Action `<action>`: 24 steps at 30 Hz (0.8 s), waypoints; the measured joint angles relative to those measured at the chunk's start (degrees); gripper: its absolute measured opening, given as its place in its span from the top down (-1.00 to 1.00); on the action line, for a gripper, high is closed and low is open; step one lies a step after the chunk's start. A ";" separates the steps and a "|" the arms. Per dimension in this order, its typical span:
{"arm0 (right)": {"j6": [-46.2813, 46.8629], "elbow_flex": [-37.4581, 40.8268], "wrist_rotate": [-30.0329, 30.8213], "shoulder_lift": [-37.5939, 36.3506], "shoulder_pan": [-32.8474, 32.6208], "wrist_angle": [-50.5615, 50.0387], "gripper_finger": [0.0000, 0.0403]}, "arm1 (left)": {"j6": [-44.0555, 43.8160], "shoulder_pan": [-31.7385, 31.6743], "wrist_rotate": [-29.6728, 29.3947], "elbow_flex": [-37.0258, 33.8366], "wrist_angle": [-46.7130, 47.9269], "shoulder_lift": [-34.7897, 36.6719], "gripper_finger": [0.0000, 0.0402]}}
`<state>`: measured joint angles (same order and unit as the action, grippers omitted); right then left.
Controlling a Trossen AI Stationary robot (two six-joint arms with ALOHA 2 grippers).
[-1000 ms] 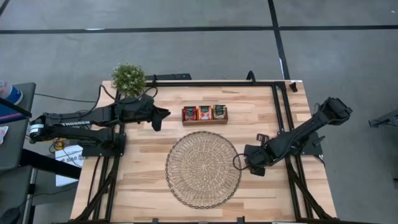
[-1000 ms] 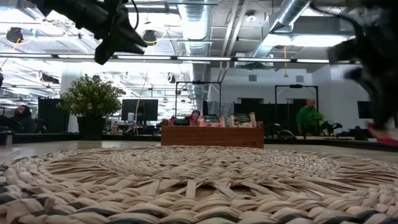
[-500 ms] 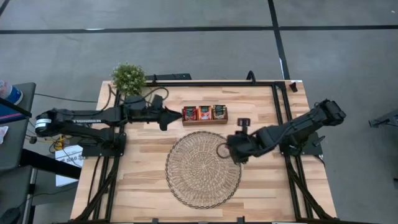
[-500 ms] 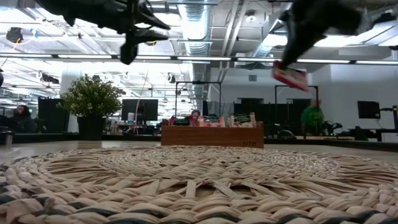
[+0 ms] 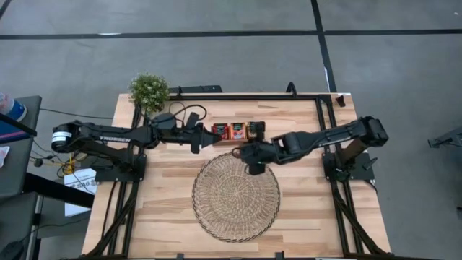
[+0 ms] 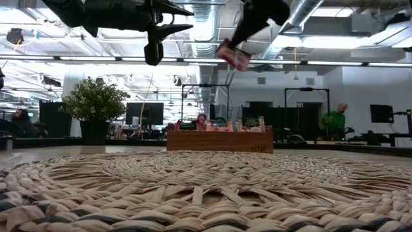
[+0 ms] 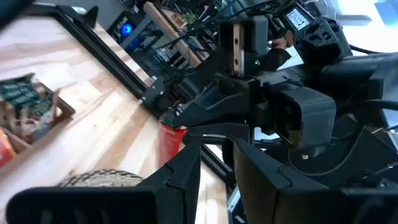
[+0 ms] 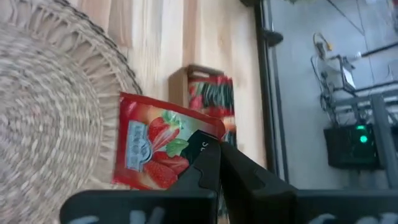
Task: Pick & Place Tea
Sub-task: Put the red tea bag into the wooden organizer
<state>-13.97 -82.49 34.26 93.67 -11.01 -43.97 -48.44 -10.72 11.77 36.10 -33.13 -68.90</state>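
A brown wooden tray (image 5: 237, 141) at the table's far middle holds tea sachets (image 5: 237, 131) standing upright in its compartments. The round woven mat (image 5: 236, 196) lies in front of it. My right gripper (image 5: 249, 157) hangs over the mat's far edge, just in front of the tray, shut on one red sachet (image 8: 155, 149), which also shows in the low view (image 6: 233, 55). My left gripper (image 5: 207, 139) points level at the tray's left end. Its fingers (image 7: 180, 177) stand a little apart with nothing between them. My right gripper pinches the red sachet between its two fingers at one edge near a corner (image 8: 200, 132). The fingers slant down from the table's right side. The sachet is lifted clear and hangs tilted below the fingertips (image 6: 233, 55), above the mat's far edge.
A small potted plant (image 5: 149, 89) stands at the far left corner. Black frame rails (image 5: 323, 130) run along the table's sides and far edge. My two grippers are close together in front of the tray. People sit and stand in the room behind (image 6: 335, 119).
My right gripper has risen from beside the mat's right edge and swung toward the table's left and far side, up to the tray. It rolled on the way and kept the sachet. My left gripper has gone toward the table's right, to the tray's left end, tipping up to level.
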 joint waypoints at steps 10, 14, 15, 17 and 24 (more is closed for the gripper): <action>-6.02 -9.05 -4.33 5.63 1.77 1.09 1.00 | 2.54 2.95 -1.40 0.00 2.81 -0.02 0.56; -6.07 -11.00 -5.01 7.18 1.88 0.88 1.00 | 4.52 3.56 -3.86 0.00 4.63 -0.02 0.56; -6.08 -11.20 -5.07 7.26 1.88 0.90 1.00 | 5.17 3.72 -4.14 0.00 4.75 -0.02 0.56; -6.02 -11.45 -5.59 7.09 1.93 1.29 1.00 | 5.87 3.93 -4.79 0.00 4.78 0.00 0.56; -5.55 -11.50 -6.01 7.05 2.54 1.35 1.00 | 5.72 4.00 -8.00 0.00 5.30 -0.43 0.56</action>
<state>-19.52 -94.00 28.25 100.72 -8.47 -42.62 -42.73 -6.72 3.77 36.10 -27.83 -69.33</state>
